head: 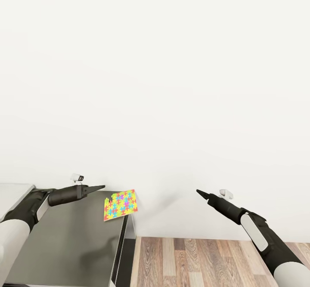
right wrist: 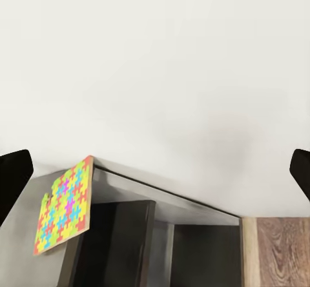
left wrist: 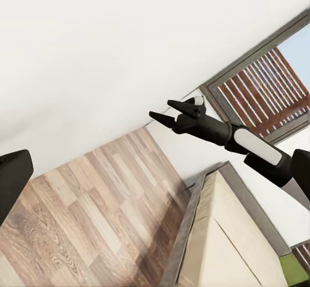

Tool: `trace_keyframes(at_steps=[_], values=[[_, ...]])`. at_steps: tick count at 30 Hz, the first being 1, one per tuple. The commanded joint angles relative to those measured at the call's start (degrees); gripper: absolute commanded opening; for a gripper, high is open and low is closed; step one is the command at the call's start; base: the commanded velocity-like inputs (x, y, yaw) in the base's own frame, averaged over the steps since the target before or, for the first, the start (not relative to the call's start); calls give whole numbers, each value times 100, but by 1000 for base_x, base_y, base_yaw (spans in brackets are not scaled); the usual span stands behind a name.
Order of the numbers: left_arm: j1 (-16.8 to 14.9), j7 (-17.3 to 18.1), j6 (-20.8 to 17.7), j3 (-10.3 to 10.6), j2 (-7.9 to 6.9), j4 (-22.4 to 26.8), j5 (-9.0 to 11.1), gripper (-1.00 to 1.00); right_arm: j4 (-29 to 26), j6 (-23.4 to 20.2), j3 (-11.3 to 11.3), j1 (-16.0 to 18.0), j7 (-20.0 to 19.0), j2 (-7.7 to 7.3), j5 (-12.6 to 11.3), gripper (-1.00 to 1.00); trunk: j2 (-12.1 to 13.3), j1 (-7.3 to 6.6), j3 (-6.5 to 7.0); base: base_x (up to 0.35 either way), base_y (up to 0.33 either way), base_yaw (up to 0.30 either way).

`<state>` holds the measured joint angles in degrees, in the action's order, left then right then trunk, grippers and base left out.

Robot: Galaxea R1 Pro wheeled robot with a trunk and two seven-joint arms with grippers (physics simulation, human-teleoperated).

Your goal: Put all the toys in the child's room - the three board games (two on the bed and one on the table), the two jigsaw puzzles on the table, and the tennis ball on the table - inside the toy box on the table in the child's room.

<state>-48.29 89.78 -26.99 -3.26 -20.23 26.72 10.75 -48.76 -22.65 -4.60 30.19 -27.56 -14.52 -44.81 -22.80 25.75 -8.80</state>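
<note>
One jigsaw puzzle (head: 120, 204), a thin square of yellow, blue, pink and green pieces, lies flat on the far right corner of the table's dark grey section (head: 69, 244). It also appears in the right wrist view (right wrist: 63, 204), on that same corner of the table (right wrist: 123, 242). My left gripper (head: 102, 187) hovers open just left of the puzzle, above the tabletop, holding nothing. Off to the right, my right gripper (head: 198, 191) hangs open and empty over the floor, also seen from the left wrist (left wrist: 161, 109). The toy box, tennis ball and board games are out of view.
A plain white wall stands close behind the table. Wooden floor (head: 206, 261) runs to the table's right. In the left wrist view the bed (left wrist: 219, 235) lies beyond the right arm, with a green patch (left wrist: 294, 269) at its far end, too cropped to identify, and a slatted window (left wrist: 271, 87).
</note>
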Motion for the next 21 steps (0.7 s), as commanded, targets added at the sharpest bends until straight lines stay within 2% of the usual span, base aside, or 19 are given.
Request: trace_keyframes(at_steps=[1,9,19,21], values=[[-4,22,-61,-4,-3,0,-3,100,-2,-29,-13,5,5,-6,-50,100,-12,3,-12,0,0,0],[-4,22,-59,1,1,0,-4,100,5,-26,13,5,14,2,-58,100,-12,3,-12,0,0,0],[-4,22,-56,4,1,2,8,100,42,-62,39,5,83,101,-95,100,-12,3,-12,0,0,0],[-4,22,-48,14,14,5,16,100,35,-51,31,5,114,174,-84,100,-12,3,-12,0,0,0]])
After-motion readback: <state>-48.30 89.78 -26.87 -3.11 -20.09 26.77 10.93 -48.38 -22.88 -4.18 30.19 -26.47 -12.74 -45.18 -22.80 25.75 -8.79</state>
